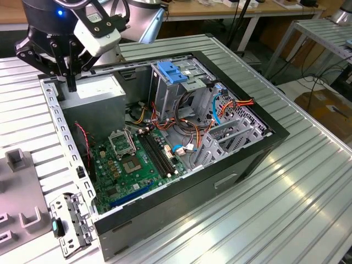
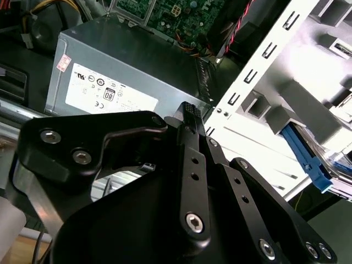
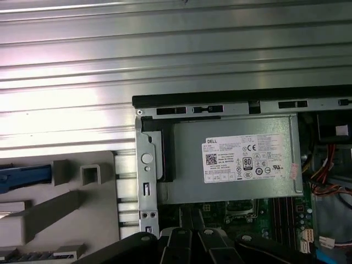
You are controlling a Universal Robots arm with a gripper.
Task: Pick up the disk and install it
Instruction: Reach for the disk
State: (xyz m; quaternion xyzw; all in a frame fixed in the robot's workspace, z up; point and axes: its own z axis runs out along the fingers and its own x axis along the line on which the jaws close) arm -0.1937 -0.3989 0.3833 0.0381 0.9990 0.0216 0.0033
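Green motherboard (image 1: 132,159); blue bracket (image 1: 172,73); grey power-supply box (image 3: 187,165), white sticker (image 3: 245,158); black gripper (image 2: 190,110)

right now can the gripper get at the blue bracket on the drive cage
Probably yes: the blue bracket tops the drive cage, bare from above, and the gripper hovers by the power supply with nothing between.

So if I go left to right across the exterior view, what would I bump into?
Grey holder → gripper → blue bracket → orange wires.
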